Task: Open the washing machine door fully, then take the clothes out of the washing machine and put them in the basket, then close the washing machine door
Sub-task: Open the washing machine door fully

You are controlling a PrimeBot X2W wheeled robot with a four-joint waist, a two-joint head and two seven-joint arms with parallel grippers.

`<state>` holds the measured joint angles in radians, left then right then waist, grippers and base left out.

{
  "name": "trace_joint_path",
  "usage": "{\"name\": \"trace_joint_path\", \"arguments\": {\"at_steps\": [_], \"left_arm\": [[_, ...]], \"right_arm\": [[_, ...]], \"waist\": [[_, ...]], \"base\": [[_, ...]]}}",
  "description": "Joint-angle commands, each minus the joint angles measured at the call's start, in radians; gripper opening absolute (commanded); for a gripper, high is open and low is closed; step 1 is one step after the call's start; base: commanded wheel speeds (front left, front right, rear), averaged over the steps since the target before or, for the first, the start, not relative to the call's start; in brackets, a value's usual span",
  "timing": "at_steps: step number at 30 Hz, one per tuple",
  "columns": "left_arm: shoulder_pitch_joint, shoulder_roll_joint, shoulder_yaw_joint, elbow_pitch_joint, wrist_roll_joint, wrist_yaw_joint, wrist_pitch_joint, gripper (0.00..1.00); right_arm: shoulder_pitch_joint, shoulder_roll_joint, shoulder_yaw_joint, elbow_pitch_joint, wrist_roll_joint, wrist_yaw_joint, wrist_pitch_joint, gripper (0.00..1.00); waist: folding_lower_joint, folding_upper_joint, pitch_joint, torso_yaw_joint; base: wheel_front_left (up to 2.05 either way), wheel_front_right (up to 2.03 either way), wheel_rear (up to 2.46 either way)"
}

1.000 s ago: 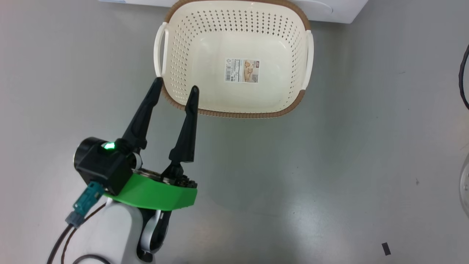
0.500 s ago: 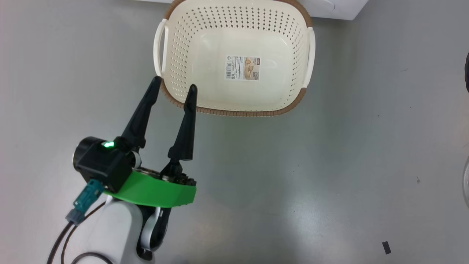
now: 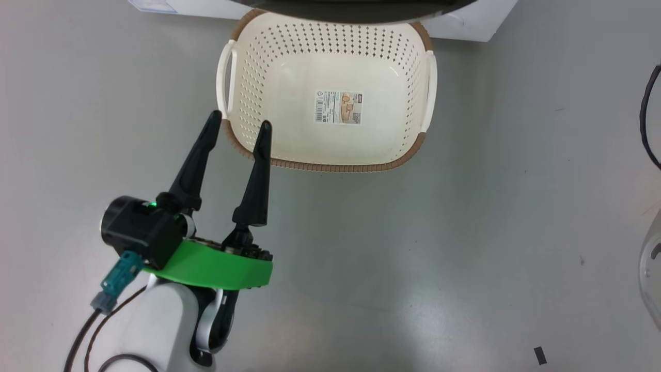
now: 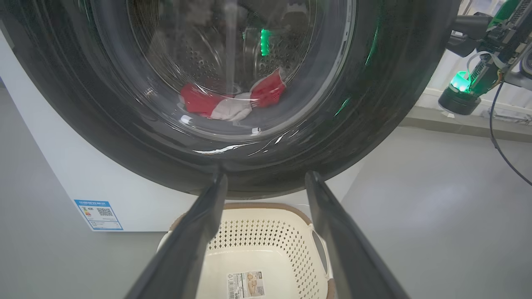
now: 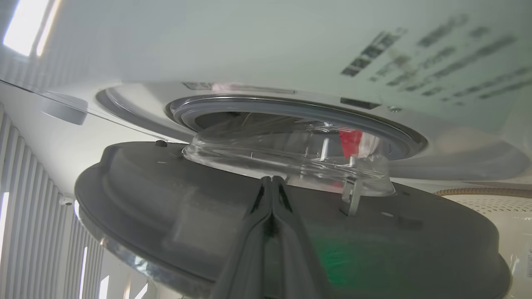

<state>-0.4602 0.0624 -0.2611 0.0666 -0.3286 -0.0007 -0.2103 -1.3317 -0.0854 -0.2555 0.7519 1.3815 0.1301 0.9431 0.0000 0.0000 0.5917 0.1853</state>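
Observation:
The washing machine door (image 4: pixel 386 104), with a glossy black rim and a bulging glass window, stands partly swung out from the white washing machine (image 4: pixel 62 166). Red and white clothes (image 4: pixel 232 101) lie in the drum, seen through the glass. The cream basket (image 3: pixel 330 98) sits on the floor below the door, with only a label sticker inside. My left gripper (image 3: pixel 240 121) is open and holds nothing, its tips at the basket's near left corner. My right gripper (image 5: pixel 272 179) is shut, its tips against the door's inner face (image 5: pixel 166 199) beside the glass bowl (image 5: pixel 286 153).
Grey floor (image 3: pixel 465 232) spreads on all sides of the basket but the far one. A black cable (image 3: pixel 645 119) and a pale round object (image 3: pixel 651 263) lie at the right edge. A blue label (image 4: pixel 99 214) marks the machine's lower front. The door rim (image 3: pixel 351 10) overhangs the basket's far edge.
The door's black rim has swung into the top of the head view, over the basket's far edge. The view has shifted slightly. My left gripper stays open in about the same spot.

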Motion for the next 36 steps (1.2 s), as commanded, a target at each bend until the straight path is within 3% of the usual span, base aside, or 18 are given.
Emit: {"name": "trace_joint_path", "arguments": {"at_steps": [1, 26, 32, 34, 35, 36], "left_arm": [[-0.003, 0.025, 0.028, -0.019, -0.006, 0.004, -0.006, 1.0], [0.035, 0.042, 0.022, -0.018, -0.03, 0.027, 0.017, 1.0], [0.041, 0.046, 0.024, -0.027, -0.035, 0.033, 0.019, 1.0], [0.043, 0.047, 0.024, -0.032, -0.037, 0.035, 0.019, 1.0], [0.044, 0.047, 0.025, -0.034, -0.038, 0.036, 0.019, 1.0], [0.044, 0.048, 0.025, -0.036, -0.039, 0.037, 0.019, 1.0]], "right_arm": [[0.02, 0.035, 0.019, -0.029, 0.001, 0.001, 0.015, 0.0], [0.204, 0.035, 0.238, -0.084, 0.161, 0.001, 0.007, 0.0], [0.224, 0.033, 0.26, -0.101, 0.136, 0.001, -0.016, 0.0], [0.232, 0.024, 0.263, -0.101, 0.085, 0.001, -0.073, 0.0], [0.235, 0.019, 0.269, -0.105, 0.049, 0.001, -0.107, 0.36], [0.24, 0.014, 0.274, -0.111, 0.013, 0.001, -0.141, 0.98]], "waist": [[0.0, 0.0, -0.008, 0.0], [0.0, 0.0, -0.096, -0.039], [0.0, 0.0, -0.096, -0.04], [0.0, 0.0, -0.094, -0.041], [0.0, 0.0, -0.093, -0.041], [0.0, 0.0, -0.091, -0.042]], "base": [[0.0, 0.0, 0.0], [0.0, 0.0, 0.0], [0.0, 0.0, 0.0], [0.0, 0.0, 0.0], [0.0, 0.0, 0.0], [0.0, 0.0, 0.0]]}}
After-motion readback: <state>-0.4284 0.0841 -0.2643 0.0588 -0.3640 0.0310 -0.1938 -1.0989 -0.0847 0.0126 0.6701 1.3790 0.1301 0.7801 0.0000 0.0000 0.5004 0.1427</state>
